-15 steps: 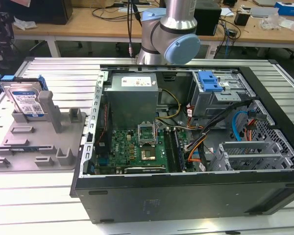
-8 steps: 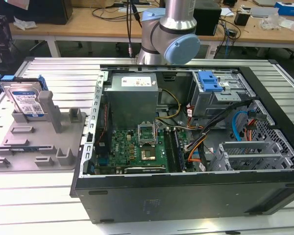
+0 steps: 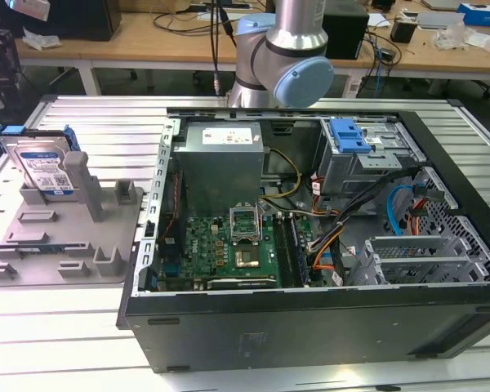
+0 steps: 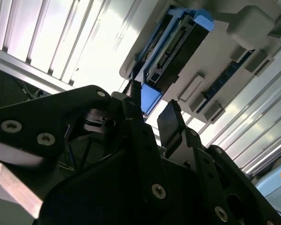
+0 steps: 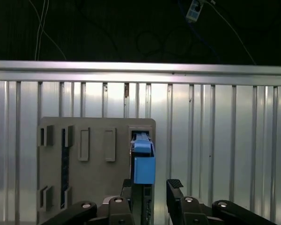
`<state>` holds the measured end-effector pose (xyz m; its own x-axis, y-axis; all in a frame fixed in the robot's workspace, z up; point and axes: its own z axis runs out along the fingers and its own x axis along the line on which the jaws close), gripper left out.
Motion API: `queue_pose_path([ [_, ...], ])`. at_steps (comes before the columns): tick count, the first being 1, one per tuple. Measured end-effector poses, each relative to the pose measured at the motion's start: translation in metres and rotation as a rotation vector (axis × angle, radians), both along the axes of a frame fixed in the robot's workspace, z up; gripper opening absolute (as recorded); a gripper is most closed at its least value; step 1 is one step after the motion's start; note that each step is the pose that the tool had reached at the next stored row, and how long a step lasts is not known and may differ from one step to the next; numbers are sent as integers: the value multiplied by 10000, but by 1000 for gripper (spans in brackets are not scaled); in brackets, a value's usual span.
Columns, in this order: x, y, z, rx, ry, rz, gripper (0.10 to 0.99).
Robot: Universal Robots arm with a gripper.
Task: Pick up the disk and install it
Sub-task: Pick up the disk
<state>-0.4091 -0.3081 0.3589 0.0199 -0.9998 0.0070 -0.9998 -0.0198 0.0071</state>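
Silver under a white-and-blue label, the disk (image 3: 42, 162) stands on edge in a grey fixture (image 3: 65, 237) at the exterior view's left. The fixture rests on a ribbed aluminium table (image 3: 90, 122), just beside the open computer case (image 3: 310, 318) that takes up the middle and the exterior view's right. Inside the case lie a grey power supply (image 3: 220, 159), a green motherboard (image 3: 229, 245) and a blue-topped drive bay (image 3: 349, 135). The robot arm (image 3: 286, 49) rises at the far side of the case.

In the second wrist view, the gripper (image 4: 152, 101) hangs over the table with its black fingers (image 4: 171, 119) apart and nothing between them; the disk (image 4: 178, 42) sits edge-on in the fixture beyond.

In the first wrist view, the disk's blue carrier frame (image 5: 143, 164) lines up with the gap between the parted fingers (image 5: 175, 186).
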Motion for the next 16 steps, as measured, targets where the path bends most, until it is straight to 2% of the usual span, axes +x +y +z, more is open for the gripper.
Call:
queue_pose_path([
  [2,0,-4,-9,0,-2,0,431],
  [3,0,-5,-12,0,-2,1,498],
  [16,-7,-6,-135,2,-2,1,498],
])
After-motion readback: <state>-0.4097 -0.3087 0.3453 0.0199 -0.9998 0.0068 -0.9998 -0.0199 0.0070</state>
